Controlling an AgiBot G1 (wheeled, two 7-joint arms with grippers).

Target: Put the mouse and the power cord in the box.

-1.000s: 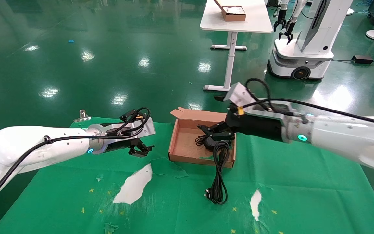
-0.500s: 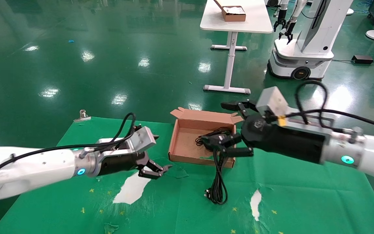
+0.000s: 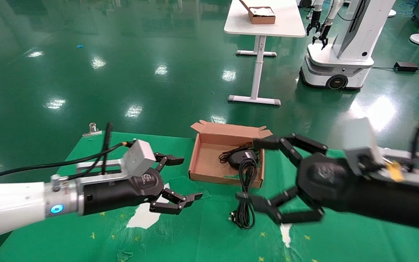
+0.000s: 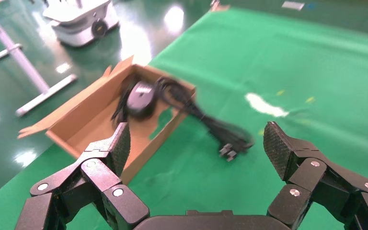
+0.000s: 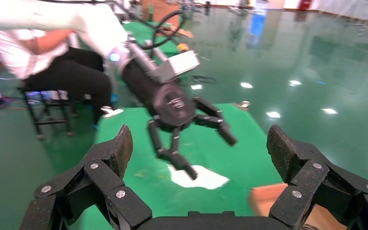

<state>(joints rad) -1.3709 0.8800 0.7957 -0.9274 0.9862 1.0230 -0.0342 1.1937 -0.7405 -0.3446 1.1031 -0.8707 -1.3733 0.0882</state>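
The brown cardboard box (image 3: 209, 177) sits on the green cloth at mid-table. The black mouse (image 3: 239, 159) lies inside it by the right wall, its thin wire beside it. The power cord (image 3: 245, 203) hangs over the box's front wall, its loops and plug (image 3: 233, 217) resting on the cloth. My left gripper (image 3: 189, 177) is open, left of the box's front corner. My right gripper (image 3: 248, 170) is open and empty, raised at the box's right front. The left wrist view shows the box (image 4: 91, 129), mouse (image 4: 140, 96) and cord (image 4: 215, 129) beyond my open left gripper (image 4: 196, 139). My right gripper (image 5: 199, 139) faces the left arm.
White torn patches (image 3: 149, 209) mark the cloth. A metal clip (image 3: 93, 128) sits at the far left corner. Beyond the table are a white desk (image 3: 264, 22) with a smaller brown box (image 3: 261, 15) and another robot (image 3: 340, 47). A seated person (image 5: 52, 57) shows in the right wrist view.
My right gripper has drawn back out of the box toward the near right, empty, leaving the cord draped over the front wall. The left gripper has moved nearer and rightward, still open.
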